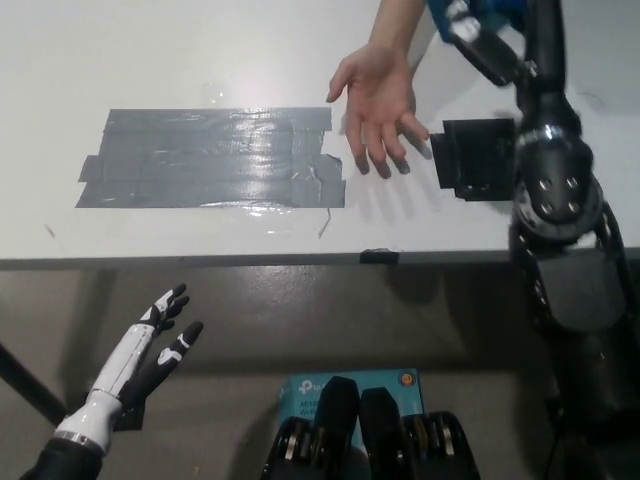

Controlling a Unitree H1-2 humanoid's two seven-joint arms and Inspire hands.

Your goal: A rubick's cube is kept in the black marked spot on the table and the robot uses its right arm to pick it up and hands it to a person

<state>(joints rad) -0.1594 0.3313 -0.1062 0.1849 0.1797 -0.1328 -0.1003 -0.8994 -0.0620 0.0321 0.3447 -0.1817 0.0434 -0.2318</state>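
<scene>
Head view: cube held high at the top edge, to the right of the person's open palm.
Over the table, the black right hand grips the cube above the black spot; the person's hand waits just left and lower. The white left hand rests spread, low left.

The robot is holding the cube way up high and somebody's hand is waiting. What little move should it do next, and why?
Probably bring the right hand, shut on the cube, left and down toward the person's hand. That palm lies open over the table, apart from the cube, beside the black marked spot. The left hand rests low.
</scene>
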